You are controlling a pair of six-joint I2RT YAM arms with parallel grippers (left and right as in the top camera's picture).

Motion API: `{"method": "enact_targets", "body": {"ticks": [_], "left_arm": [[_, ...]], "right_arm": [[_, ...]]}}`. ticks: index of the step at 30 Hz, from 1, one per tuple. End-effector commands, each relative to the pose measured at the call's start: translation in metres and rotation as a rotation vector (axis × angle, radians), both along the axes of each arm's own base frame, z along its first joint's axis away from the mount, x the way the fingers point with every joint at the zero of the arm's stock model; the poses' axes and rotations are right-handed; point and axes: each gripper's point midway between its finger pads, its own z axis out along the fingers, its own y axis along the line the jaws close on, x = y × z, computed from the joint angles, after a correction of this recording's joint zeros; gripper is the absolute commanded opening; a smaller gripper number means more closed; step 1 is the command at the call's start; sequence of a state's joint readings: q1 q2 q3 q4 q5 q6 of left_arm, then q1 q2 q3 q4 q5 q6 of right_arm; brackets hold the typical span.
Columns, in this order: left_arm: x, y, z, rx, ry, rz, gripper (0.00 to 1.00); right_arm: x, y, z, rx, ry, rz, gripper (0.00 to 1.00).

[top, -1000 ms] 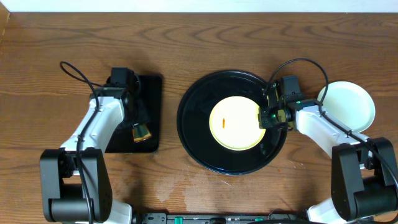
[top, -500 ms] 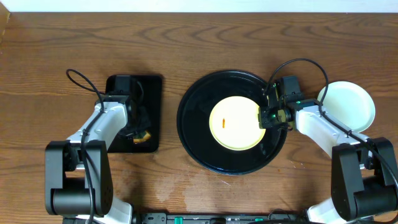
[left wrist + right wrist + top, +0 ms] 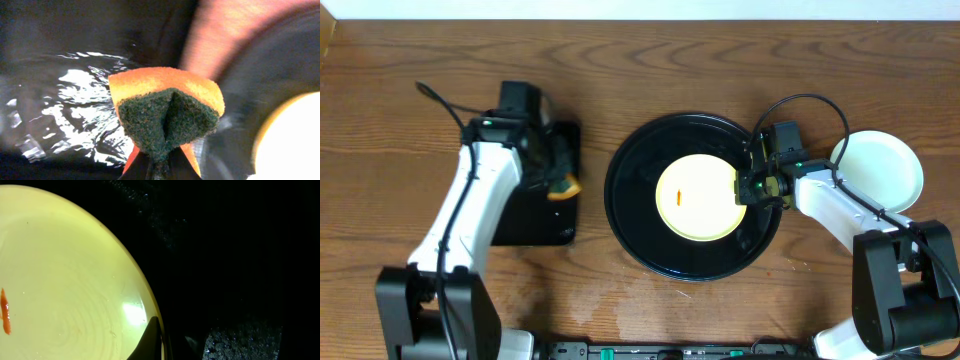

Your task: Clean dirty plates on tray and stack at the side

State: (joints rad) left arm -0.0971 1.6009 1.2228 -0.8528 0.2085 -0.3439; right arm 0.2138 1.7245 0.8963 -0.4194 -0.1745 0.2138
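The yellow plate lies in the middle of the round black tray, with an orange smear left of its centre. The right fingers are clamped on its right rim (one dark tip lies over the plate's inner face). Beyond that arm a pale plate sits on the worktop, apart from the tray. On the other side, the left fingers pinch an orange-and-green sponge over the right edge of the rectangular tray.
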Motion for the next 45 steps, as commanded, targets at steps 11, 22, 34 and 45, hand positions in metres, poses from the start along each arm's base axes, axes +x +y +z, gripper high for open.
{"method": "enact_targets", "body": {"ticks": [11,22,34,45], "left_arm": [[-0.003,-0.198,-0.010,-0.216,-0.108,-0.261,0.07],[-0.019,-0.262,-0.083,-0.231,-0.040,-0.317,0.07],[-0.002,-0.174,-0.141,0.223,-0.018,-0.206,0.08],[0.033,-0.111,-0.102,0.659,-0.179,-0.186,0.07]], "right_arm": [[-0.009,-0.012,-0.014,-0.065,0.044,-0.030,0.01],[-0.013,-0.012,-0.015,-0.068,0.058,-0.030,0.01],[-0.018,-0.014,-0.016,-0.073,0.079,-0.030,0.01],[-0.023,-0.015,-0.017,-0.079,0.102,-0.030,0.01]]}}
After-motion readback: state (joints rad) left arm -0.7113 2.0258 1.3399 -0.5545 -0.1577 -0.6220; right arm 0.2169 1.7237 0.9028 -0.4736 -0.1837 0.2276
